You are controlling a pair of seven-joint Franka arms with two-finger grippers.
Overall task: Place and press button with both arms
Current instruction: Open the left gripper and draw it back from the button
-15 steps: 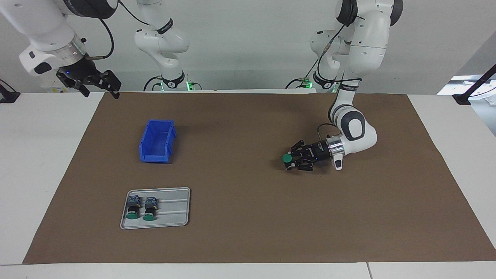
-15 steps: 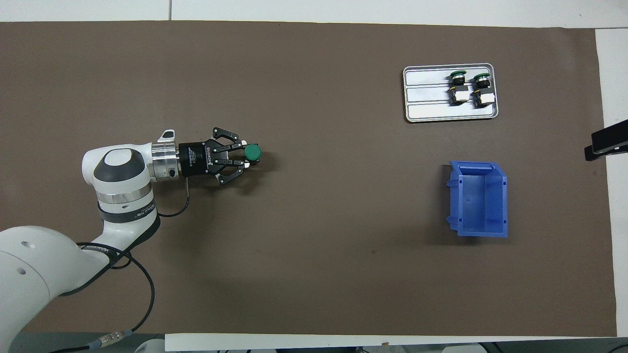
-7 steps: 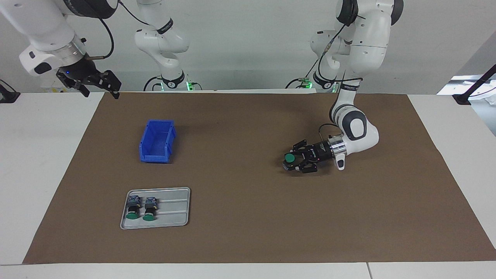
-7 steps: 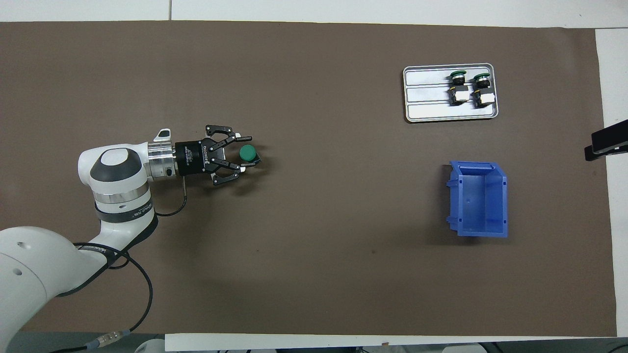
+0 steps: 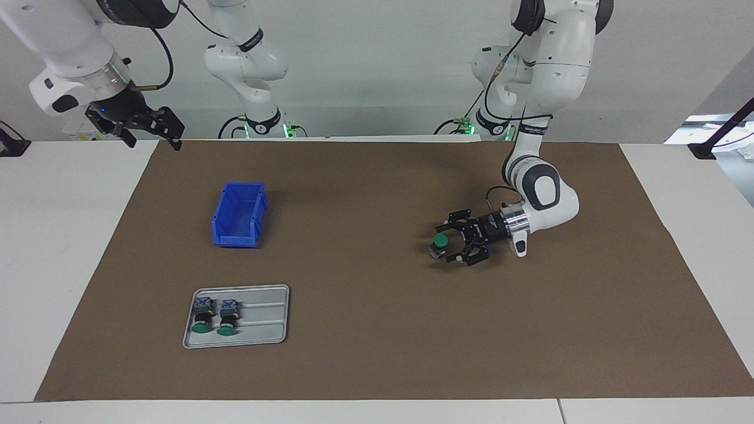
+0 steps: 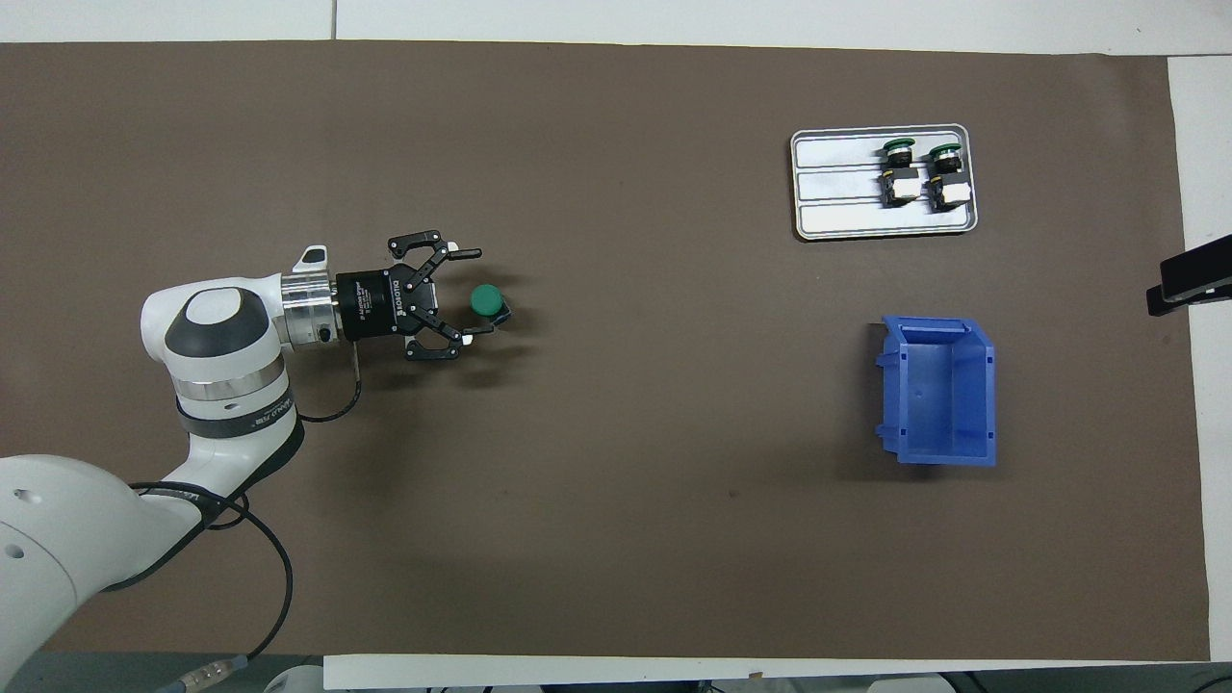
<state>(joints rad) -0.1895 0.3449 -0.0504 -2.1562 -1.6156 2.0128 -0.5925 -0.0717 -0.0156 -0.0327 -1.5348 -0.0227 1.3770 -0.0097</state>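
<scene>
A green-capped button (image 5: 439, 241) stands on the brown mat toward the left arm's end, cap up; it also shows in the overhead view (image 6: 486, 300). My left gripper (image 5: 445, 242) lies low over the mat, open, one finger on either side of the button and not touching it; it also shows in the overhead view (image 6: 472, 296). Two more buttons (image 5: 203, 318) (image 5: 227, 318) lie side by side in a grey tray (image 5: 262, 330). My right gripper (image 5: 153, 140) is open and empty, and it waits high over the mat's corner at the right arm's end.
A blue bin (image 5: 238, 215) stands empty at the right arm's end, nearer to the robots than the tray; it also shows in the overhead view (image 6: 938, 390). Black clamps (image 5: 9, 144) (image 5: 707, 147) sit at the table's two ends.
My left gripper has opened and let go of the button, which now stands on the mat. The gripper has drawn back a little toward its arm. The right arm has not moved.
</scene>
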